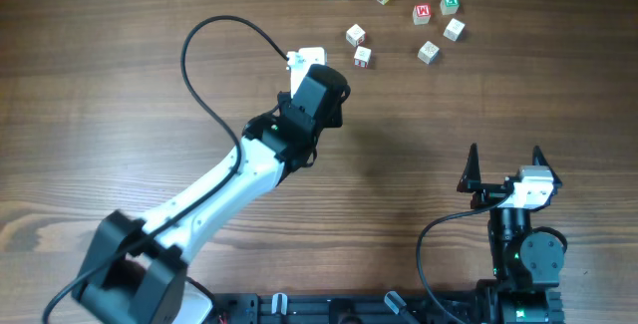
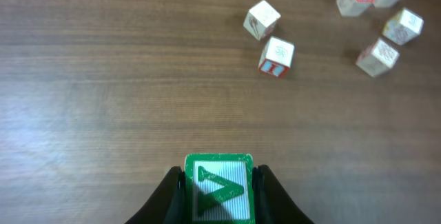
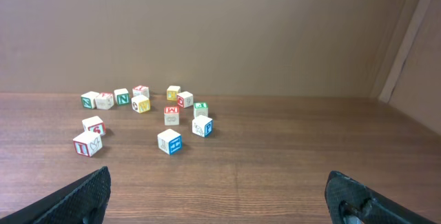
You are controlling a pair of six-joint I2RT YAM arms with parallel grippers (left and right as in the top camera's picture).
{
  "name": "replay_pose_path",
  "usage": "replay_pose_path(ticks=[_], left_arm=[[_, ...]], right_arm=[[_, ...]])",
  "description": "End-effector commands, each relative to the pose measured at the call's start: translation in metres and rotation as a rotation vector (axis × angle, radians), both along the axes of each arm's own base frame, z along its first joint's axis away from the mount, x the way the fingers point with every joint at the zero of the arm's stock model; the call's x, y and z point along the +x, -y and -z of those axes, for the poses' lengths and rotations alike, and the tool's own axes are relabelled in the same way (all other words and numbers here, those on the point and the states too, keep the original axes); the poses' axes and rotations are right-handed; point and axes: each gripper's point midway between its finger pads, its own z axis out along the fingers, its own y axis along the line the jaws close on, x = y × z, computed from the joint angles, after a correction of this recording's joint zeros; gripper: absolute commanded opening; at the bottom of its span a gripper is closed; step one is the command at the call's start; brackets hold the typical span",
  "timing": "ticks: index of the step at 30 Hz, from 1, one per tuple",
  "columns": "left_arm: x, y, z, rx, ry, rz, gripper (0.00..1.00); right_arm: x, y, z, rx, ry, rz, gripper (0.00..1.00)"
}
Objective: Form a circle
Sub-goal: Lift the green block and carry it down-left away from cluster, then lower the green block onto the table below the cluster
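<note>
Green-lettered block (image 2: 219, 186) pinched by left gripper (image 2: 219, 196) over wooden table (image 1: 120, 85) | other blocks (image 1: 422, 12) scattered loosely beyond it, toward table's far edge | right gripper (image 1: 504, 164) spread wide, holding nothing, well apart near front edge.

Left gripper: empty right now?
No, the left gripper is shut on a green block, plain in the left wrist view.

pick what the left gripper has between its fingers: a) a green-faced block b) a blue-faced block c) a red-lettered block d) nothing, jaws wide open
a, the left wrist view shows the left gripper shut on the green-faced block, with a finger pressed against each side of it.
</note>
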Motion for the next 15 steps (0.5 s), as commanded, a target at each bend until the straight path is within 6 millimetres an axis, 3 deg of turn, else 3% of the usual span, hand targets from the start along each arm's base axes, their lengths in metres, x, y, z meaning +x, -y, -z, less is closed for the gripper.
replay_pose_path(ticks=[1,10,15], left_arm=[[0.013,-0.002,0.035,-0.008,-0.029,-0.06,0.13],[0.026,0.004,0.084,0.017,-0.056,-0.067,0.13],[0.035,0.0,0.098,0.015,-0.054,-0.087,0.13]], right_arm=[[0.0,-0.001,-0.002,-0.009,0.01,-0.009,1.0],[0.0,-0.001,-0.002,-0.009,0.01,-0.009,1.0],[0.0,-0.001,-0.002,-0.009,0.01,-0.009,1.0]])
